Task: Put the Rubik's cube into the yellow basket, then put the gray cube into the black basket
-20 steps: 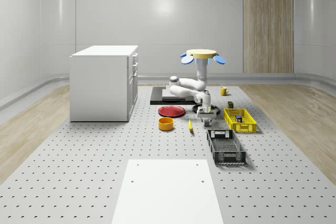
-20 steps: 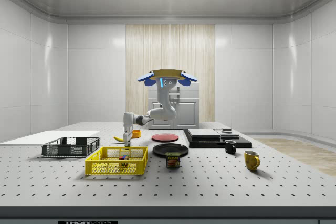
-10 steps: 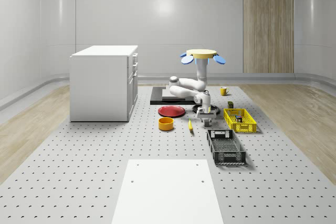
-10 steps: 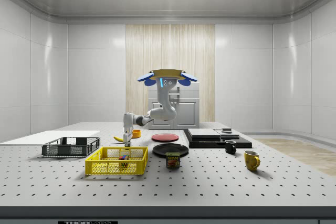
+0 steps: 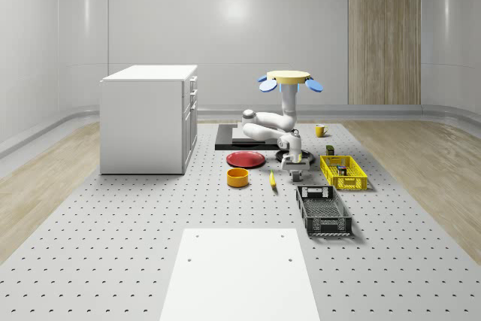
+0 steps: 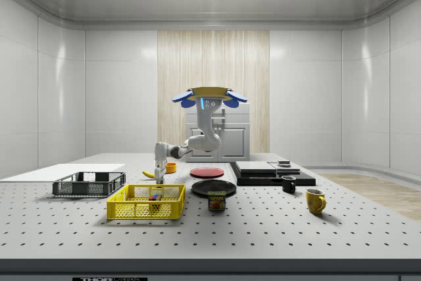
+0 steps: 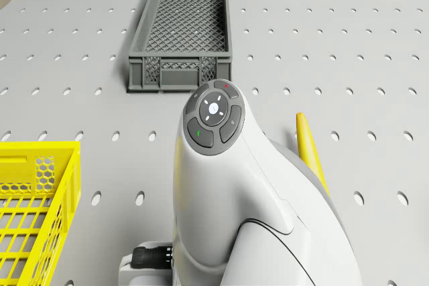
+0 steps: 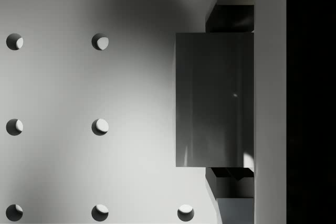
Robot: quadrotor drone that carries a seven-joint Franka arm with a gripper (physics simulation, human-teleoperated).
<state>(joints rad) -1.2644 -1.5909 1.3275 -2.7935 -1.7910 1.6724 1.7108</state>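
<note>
**Q:** Whole-scene view first. Where are you?

**A:** My drone (image 5: 289, 77) hovers over the table (image 5: 113, 261), behind the yellow basket (image 5: 353, 183). My arm (image 5: 263, 124) bends down, and my gripper (image 5: 293, 172) is low at the tabletop, between the banana (image 5: 272, 180) and the yellow basket. The black basket (image 5: 331, 229) lies just in front, nearer the camera.

**Q:** And from the side?

**A:** The Rubik's cube (image 6: 155, 196) lies inside the yellow basket, so I judge the first half done. My gripper reaches down just beyond that basket.

**Q:** The drone view?

**A:** My arm is in the foreground, with the black basket ahead, the yellow one to one side and the banana to the other.

**Q:** And the wrist?

**A:** The gray cube (image 8: 215, 98) sits on the holed table between my jaws. They stand one cube-width apart, with my fingers (image 8: 231, 19) against two opposite faces. I see no gap, so I take it as gripped.

**Q:** How will it handle?

**A:** It looks stiff and flat-sided, and I'd guess light. The faces look smooth, so it could slip or twist. The best hold is square on opposite faces, centred at mid-height.
</note>
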